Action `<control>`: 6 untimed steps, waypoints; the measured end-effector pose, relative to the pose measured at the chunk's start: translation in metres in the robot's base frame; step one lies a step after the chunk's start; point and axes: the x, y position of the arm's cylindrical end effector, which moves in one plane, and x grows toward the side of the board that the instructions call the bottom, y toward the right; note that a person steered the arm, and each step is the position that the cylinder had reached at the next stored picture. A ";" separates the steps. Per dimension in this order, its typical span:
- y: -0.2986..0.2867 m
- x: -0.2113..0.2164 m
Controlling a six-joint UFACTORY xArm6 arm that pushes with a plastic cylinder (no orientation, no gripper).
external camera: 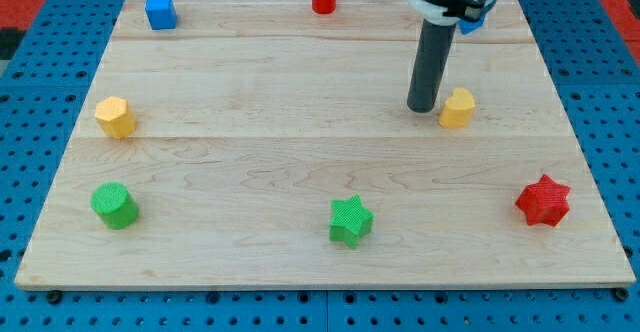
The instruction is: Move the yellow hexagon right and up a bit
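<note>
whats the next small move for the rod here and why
Probably a short push toward the view's right and slightly up. My tip sits just left of a yellow block, nearly touching; a yellow hexagon sits far left, so which one is meant is unclear.

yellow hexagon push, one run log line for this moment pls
my tip | just left of yellow block, contact unclear | yellow hexagon far left, untouched

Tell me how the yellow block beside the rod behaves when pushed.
Probably slides, not rolls: the yellow block sits flat on the smooth wooden board. It looks squat, so unlikely to tip. My tip, just left of it, might turn it.
</note>
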 end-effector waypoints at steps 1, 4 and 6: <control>0.013 0.019; -0.025 0.018; -0.257 0.058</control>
